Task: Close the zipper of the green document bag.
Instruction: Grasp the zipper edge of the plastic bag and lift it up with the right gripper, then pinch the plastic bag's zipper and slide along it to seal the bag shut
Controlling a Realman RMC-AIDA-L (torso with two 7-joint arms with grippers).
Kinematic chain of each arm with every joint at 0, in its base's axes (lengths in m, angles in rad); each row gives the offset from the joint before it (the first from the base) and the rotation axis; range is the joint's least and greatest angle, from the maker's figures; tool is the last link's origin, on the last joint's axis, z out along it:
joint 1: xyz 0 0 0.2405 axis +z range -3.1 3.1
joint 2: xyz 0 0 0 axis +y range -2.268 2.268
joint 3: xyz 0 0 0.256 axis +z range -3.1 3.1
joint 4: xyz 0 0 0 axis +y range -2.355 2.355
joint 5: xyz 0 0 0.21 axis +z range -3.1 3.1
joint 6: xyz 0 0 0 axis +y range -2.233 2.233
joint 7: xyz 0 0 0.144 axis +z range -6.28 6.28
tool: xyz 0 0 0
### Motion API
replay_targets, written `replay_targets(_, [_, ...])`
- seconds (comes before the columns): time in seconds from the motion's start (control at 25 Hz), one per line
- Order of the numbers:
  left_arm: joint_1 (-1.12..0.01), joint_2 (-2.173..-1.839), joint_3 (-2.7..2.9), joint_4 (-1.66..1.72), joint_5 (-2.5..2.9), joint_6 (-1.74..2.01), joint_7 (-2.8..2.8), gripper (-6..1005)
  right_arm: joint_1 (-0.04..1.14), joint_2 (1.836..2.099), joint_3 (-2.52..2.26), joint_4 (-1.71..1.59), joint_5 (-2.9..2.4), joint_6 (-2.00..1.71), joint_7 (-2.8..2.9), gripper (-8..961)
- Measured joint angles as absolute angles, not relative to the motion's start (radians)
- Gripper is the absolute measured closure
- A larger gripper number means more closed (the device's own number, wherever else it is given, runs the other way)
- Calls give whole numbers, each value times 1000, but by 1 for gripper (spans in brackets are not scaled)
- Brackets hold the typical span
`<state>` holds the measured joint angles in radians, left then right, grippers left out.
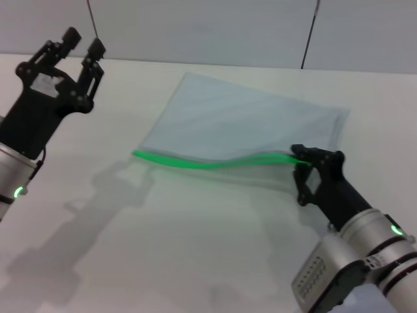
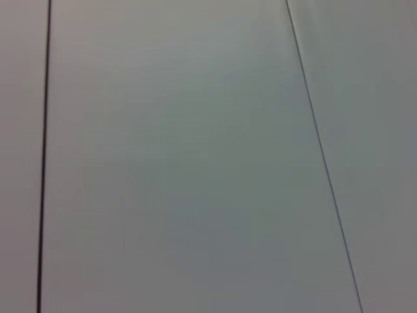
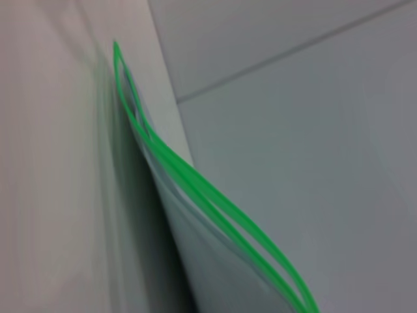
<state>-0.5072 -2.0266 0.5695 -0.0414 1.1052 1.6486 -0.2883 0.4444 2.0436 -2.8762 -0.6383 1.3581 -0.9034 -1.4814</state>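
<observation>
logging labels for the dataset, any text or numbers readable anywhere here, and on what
None can be read. The left claw, raised over the table's far left, carries a pale sticker, too blurred to read. No print shows on the green document bag, its zipper, or the right claw.

White table (image 1: 195,261), grey wall panels (image 1: 208,26) — dark seams

The document bag (image 1: 241,120) is partly lifted off the table (image 1: 163,241), toward the far right. Its zipper (image 1: 208,162) runs along the near edge. The right gripper (image 1: 306,160) sits at that zipper's right end (touching it), the left gripper (image 1: 81,49) well off to the far left.
</observation>
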Motion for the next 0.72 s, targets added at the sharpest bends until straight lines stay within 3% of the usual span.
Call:
replay_targets(0.36, [-556, -2027, 753, -41, 1107, 1531, -186, 599, 484, 2041, -2876, -709, 1328, -891, -1476, 906])
replay_targets(0.72, [-592, -2032, 960, -45, 1106, 1453, -33, 600, 517, 2044, -2876, -724, 1320, -863, -1469, 902])
